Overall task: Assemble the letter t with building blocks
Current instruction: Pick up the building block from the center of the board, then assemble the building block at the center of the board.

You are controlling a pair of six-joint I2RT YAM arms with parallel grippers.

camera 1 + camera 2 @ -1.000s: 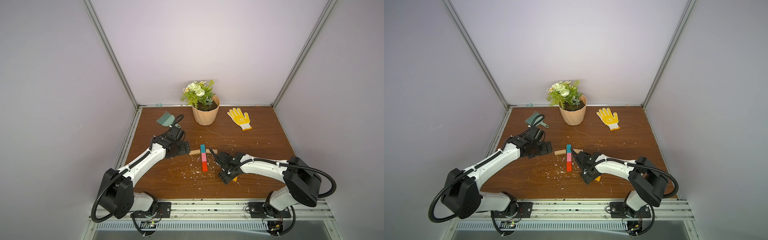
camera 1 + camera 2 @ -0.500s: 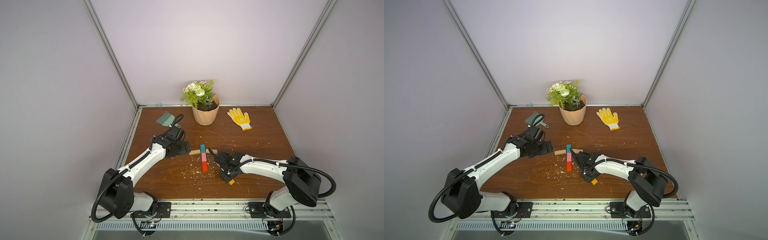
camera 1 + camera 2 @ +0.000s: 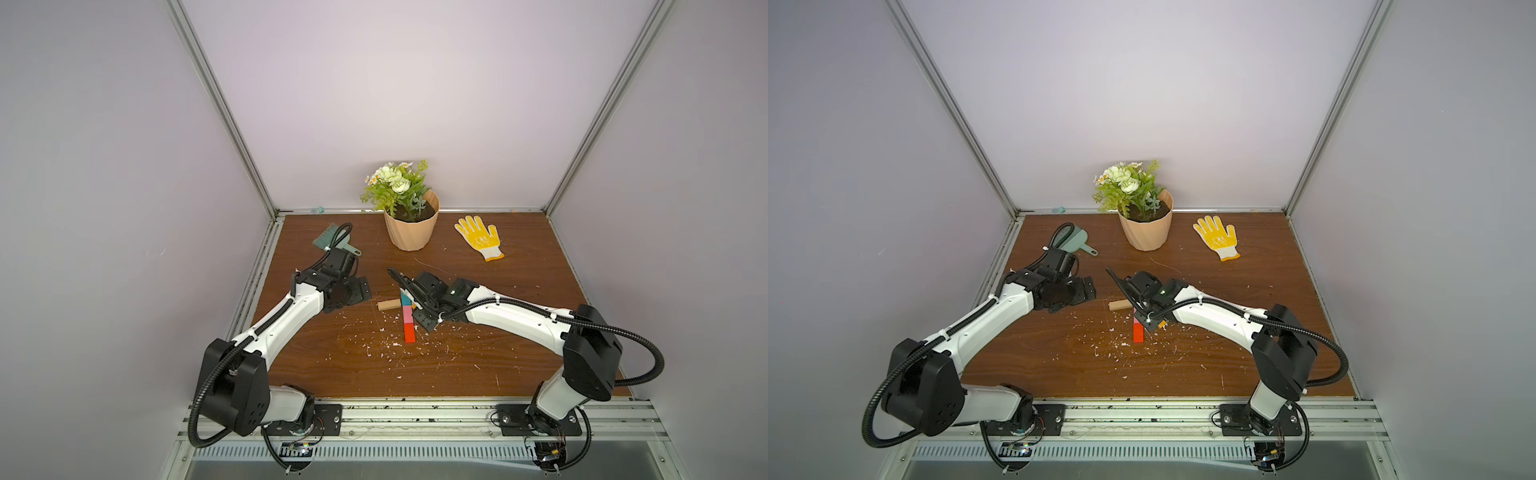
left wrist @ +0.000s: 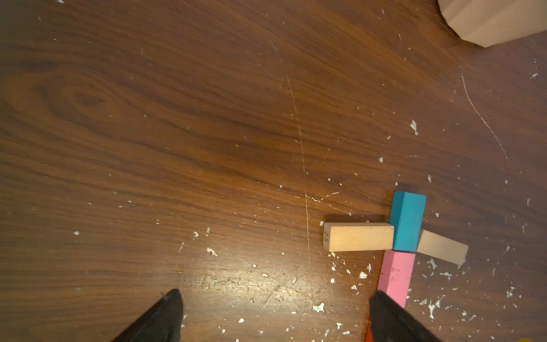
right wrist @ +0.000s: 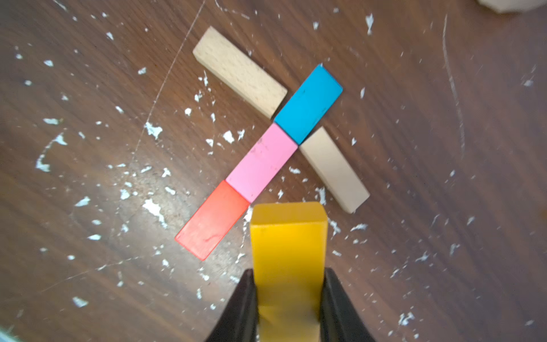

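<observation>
My right gripper is clamped on the yellow block, a black jaw pressed to each long side. The block's free end hangs just beside the pink block, clear of it. My left gripper is spread wide and holds nothing, out past the tan bar on one side of the pink block.

The pink block lies flat, slightly scuffed. The teal block butts one of its ends and the red block the other, in a straight line. All three are smooth painted rectangular bars. At the pink block's teal end two tan blocks of bare grained wood stick out crosswise, one each side. The table around the pink block is dark, scratched wood grain strewn with white crumbs.
</observation>
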